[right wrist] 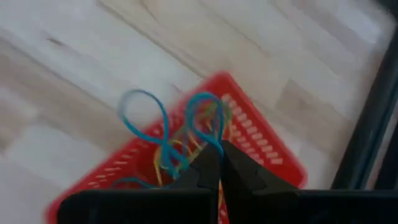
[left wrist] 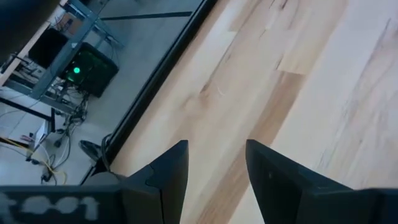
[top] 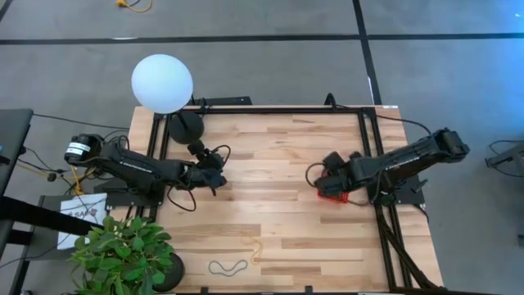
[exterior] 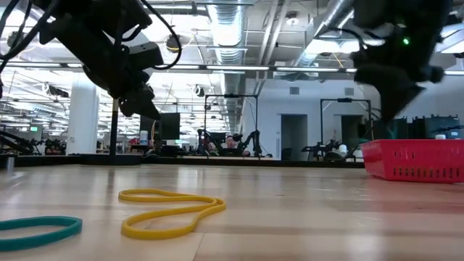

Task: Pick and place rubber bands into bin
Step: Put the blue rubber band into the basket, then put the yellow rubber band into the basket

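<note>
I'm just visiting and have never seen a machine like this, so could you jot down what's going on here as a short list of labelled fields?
Right gripper: over the red bin, shut on a blue rubber band
Left gripper: open, empty, above bare wood of the table
Bin contents: several coloured bands already inside
Bands left on table: a yellow rubber band and a green rubber band near the front edge

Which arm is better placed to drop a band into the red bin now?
Right: the right gripper is shut on a thin blue rubber band above the red square bin. The left gripper is open over bare wood.
</note>
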